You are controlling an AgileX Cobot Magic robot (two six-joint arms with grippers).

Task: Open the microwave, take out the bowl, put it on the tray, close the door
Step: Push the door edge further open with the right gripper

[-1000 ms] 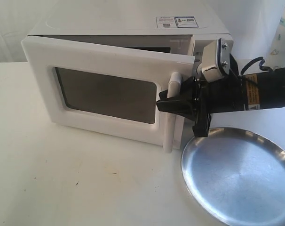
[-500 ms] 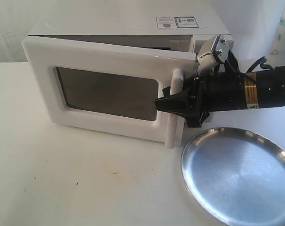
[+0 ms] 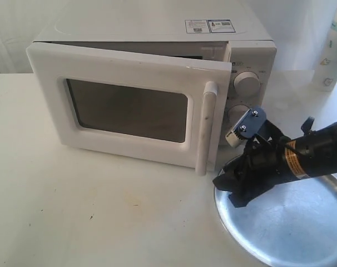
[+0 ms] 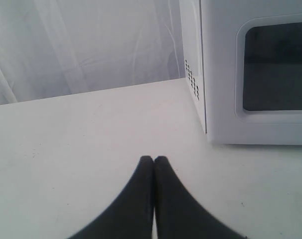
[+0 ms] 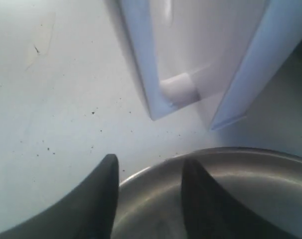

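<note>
The white microwave [image 3: 157, 28] stands at the back with its door [image 3: 129, 108] swung partly out, a gap showing along its top edge. Its tall white bar handle [image 3: 206, 128] is free. My right gripper [image 3: 223, 183] hangs open and empty over the near-left rim of the silver tray [image 3: 291, 222], below and right of the handle. In the right wrist view its fingertips [image 5: 111, 167] straddle the tray rim [image 5: 156, 172], with the door's lower corner [image 5: 161, 107] ahead. My left gripper [image 4: 153, 160] is shut on nothing over bare table beside the microwave's side wall [image 4: 191, 59]. The bowl is hidden.
Two round white dials [image 3: 246, 83] sit right of the door. A pale bottle [image 3: 331, 50] stands at the back right. White curtain backs the table [image 3: 102, 211].
My right gripper has let go of the door handle and dropped down and right to the tray's rim. The door stays partly open.
</note>
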